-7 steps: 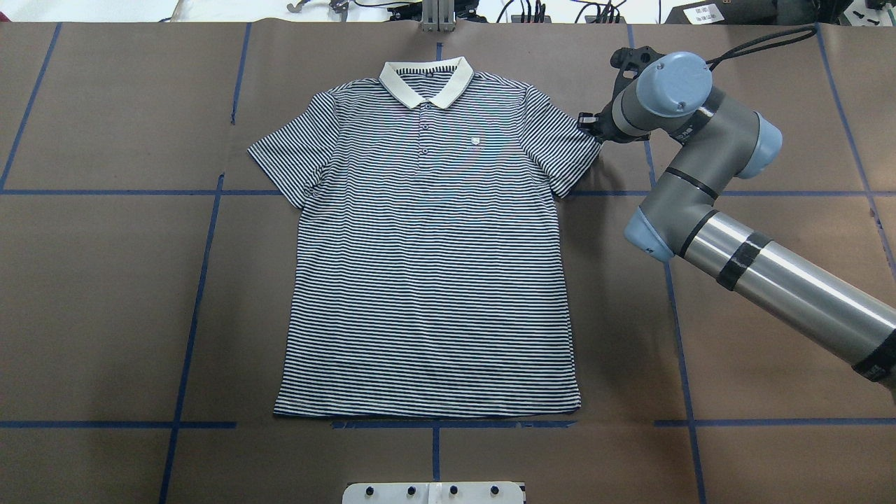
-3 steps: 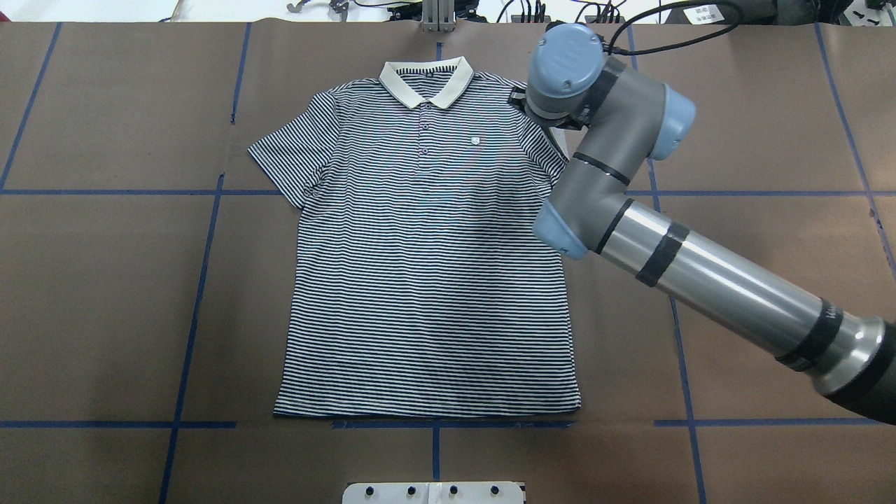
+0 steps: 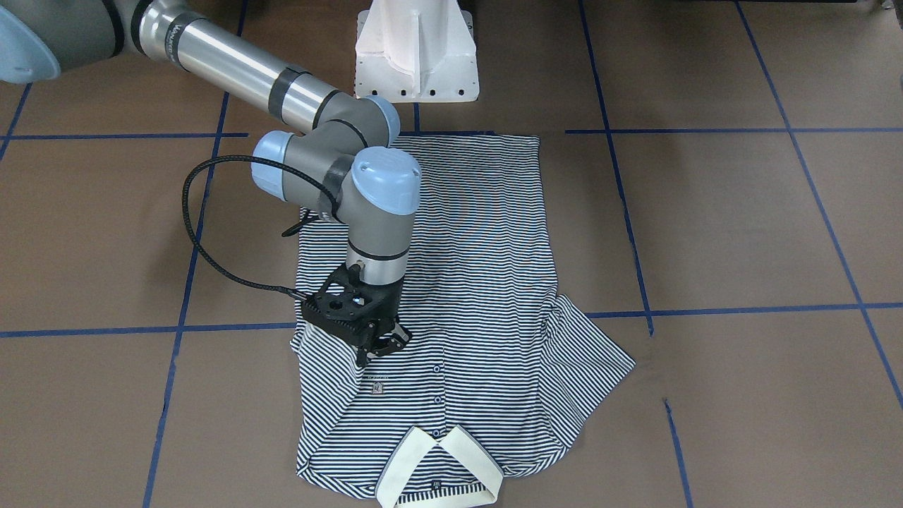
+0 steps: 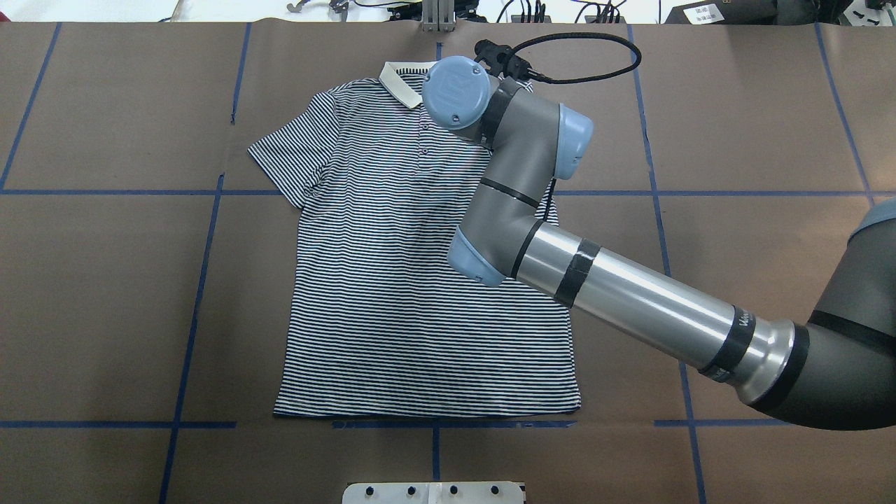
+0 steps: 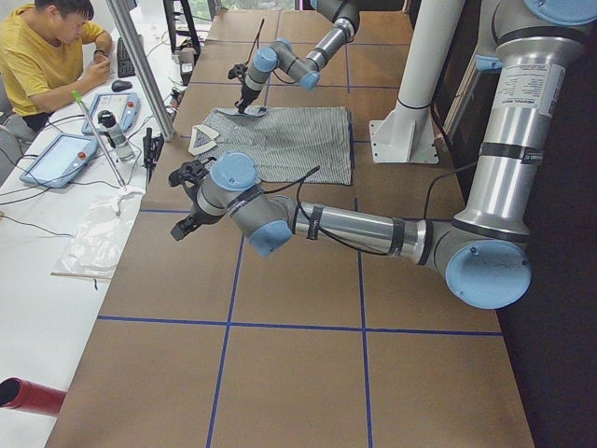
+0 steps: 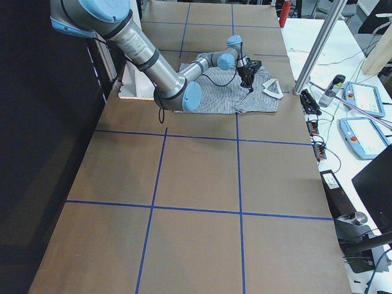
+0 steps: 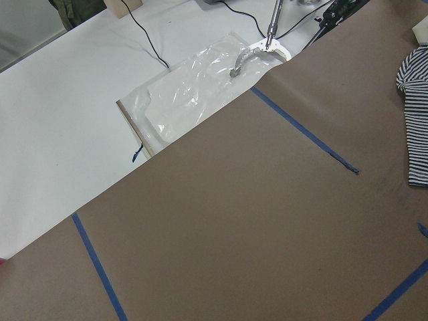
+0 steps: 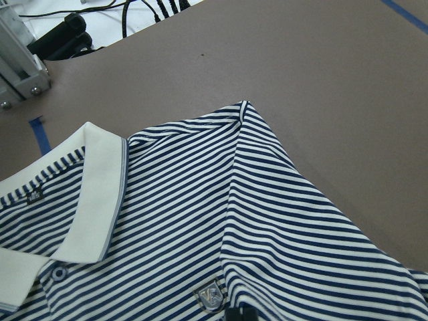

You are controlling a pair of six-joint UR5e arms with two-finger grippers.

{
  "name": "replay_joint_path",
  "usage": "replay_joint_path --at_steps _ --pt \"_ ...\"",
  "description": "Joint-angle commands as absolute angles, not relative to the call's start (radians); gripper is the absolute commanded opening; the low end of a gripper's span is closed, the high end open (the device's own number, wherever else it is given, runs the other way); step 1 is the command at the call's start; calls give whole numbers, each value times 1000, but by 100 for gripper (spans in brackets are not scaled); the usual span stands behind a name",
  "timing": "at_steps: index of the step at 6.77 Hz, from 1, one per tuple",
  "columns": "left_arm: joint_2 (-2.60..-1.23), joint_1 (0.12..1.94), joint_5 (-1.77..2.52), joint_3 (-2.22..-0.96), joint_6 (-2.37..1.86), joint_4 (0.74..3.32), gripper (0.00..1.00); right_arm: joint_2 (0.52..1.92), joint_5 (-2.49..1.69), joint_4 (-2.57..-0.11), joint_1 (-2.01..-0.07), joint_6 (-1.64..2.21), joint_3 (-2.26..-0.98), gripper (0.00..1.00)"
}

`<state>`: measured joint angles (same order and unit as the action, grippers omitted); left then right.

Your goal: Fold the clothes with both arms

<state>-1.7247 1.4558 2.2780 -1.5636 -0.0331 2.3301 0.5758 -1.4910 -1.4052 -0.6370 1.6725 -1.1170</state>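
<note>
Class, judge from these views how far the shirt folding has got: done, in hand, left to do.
Done: no fold finished; the shirt lies mostly flat. In hand: the right gripper seems to pinch one sleeve, drawn in over the chest. Left: the other sleeve, spread flat, and the lower body; the left gripper hangs clear of the shirt.

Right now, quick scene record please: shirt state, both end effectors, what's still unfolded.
garment: polo shirt, face up on the table, collar at the far side from the robot
right end effector: low over the chest, closed on shirt fabric
right sleeve: drawn inward over the chest
left end effector: above bare table, clear of the shirt; open or shut cannot be told
left sleeve: flat, spread out
hem: flat, not folded
</note>
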Motion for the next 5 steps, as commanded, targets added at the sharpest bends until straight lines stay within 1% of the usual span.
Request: replay_joint_path --at_steps 1,2,4,5 --pt "-1723 1456 2278 -1565 -34 2330 100 551 -1480 -1407 -623 1677 -1095 0" --pt "-1723 1456 2276 -1563 -40 2330 100 551 -1479 -1408 -615 1599 -1095 99" --pt "-1738 1453 2278 -1556 -61 2323 100 545 -1497 -1413 -644 1449 -1107 100" --pt "-1765 1407 2276 -1560 -151 2330 100 555 -1619 -1431 -710 1336 -1130 100"
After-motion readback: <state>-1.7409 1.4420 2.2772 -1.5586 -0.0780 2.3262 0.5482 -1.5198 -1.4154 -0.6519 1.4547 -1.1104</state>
